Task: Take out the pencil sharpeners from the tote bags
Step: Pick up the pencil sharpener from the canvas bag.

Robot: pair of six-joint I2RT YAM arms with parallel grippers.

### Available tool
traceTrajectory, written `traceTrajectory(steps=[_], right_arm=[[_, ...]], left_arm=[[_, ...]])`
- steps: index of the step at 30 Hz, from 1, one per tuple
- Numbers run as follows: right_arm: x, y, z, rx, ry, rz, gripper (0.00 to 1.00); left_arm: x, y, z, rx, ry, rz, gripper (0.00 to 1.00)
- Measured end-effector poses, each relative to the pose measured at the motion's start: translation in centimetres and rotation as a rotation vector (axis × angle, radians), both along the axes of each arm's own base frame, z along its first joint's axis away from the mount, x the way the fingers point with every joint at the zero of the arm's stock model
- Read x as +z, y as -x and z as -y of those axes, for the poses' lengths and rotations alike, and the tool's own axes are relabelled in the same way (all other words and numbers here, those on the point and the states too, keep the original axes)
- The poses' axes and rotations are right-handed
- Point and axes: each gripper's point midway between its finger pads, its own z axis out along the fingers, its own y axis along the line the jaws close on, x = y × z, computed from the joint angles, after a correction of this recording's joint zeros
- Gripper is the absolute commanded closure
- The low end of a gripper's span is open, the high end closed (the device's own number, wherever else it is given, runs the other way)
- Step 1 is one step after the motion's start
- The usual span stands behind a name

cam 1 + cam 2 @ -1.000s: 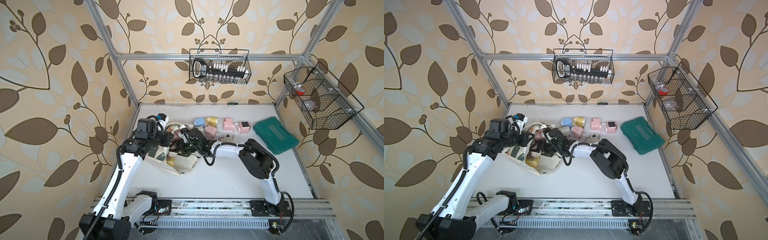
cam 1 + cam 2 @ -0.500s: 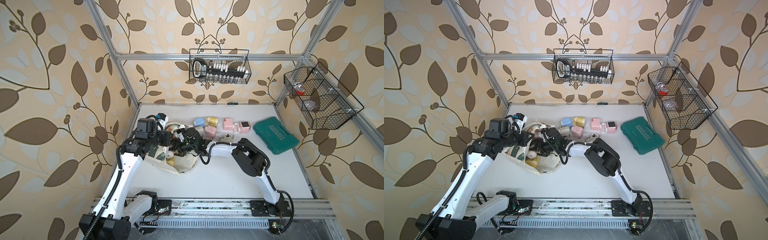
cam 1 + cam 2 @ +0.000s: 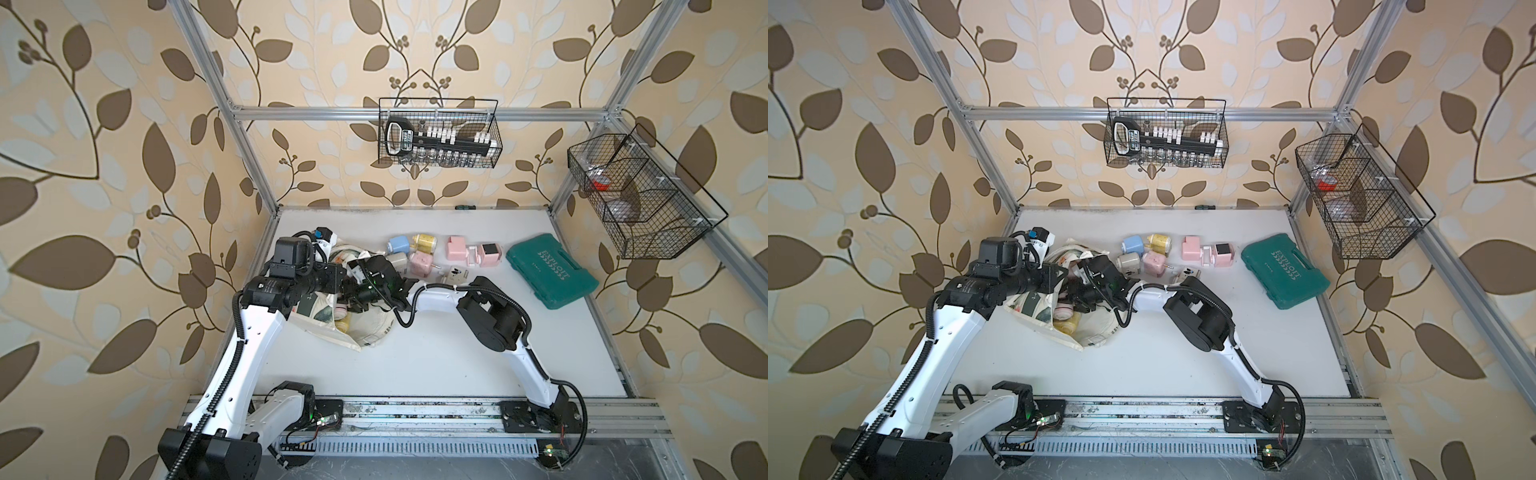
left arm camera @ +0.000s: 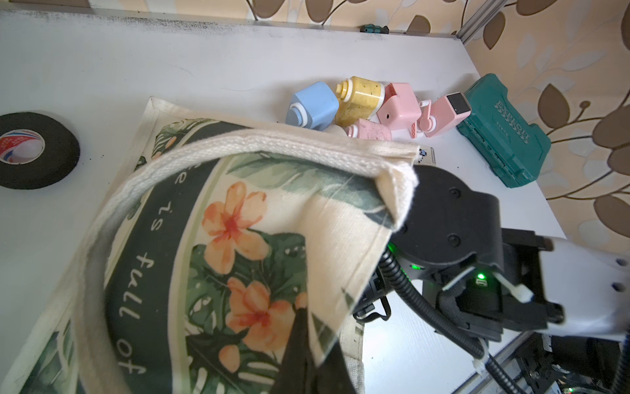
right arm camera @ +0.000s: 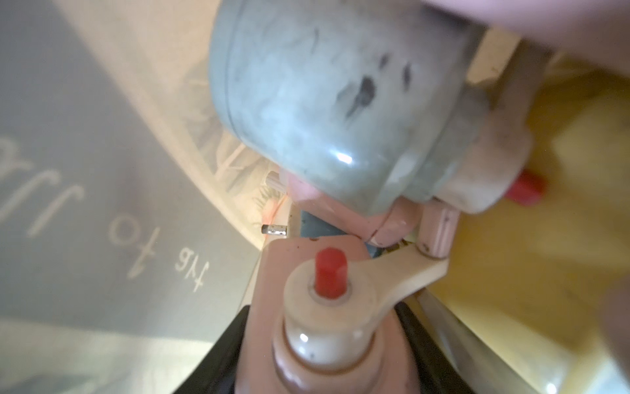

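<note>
White table (image 3: 436, 365) carries the canvas tote (image 3: 320, 320) at its left, mouth lifted by the left hand (image 4: 306, 354), clenched on the tote's edge. The right hand (image 3: 353, 301) reaches inside, jaws around a pink sharpener (image 5: 324, 307). More sharpeners (image 3: 419, 253) lie loose beside the tote.

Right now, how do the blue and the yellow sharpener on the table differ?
The blue sharpener is boxy with a white round knob; the yellow sharpener is rounder, speckled, with a cream nozzle-like cap. Blue lies nearer the tote; yellow touches a pink one. Both lie out on the table, ungripped.
</note>
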Motion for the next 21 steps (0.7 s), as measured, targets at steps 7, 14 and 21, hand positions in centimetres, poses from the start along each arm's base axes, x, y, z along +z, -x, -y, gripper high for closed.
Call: traceTrajectory(steps=[7, 14, 21], right_arm=[[0.9, 1.1, 3.0, -0.039, 0.063, 0.030, 0.59], [2.8, 3.4, 7.4, -0.062, 0.140, 0.132, 0.60], [7.3, 3.7, 12.6, -0.100, 0.211, 0.306, 0.60]], left_arm=[[0.0, 0.0, 0.0, 0.005, 0.004, -0.003, 1.00], [0.0, 0.0, 0.0, 0.012, 0.009, -0.007, 1.00], [0.0, 0.0, -0.1, 0.014, 0.008, -0.006, 1.00]])
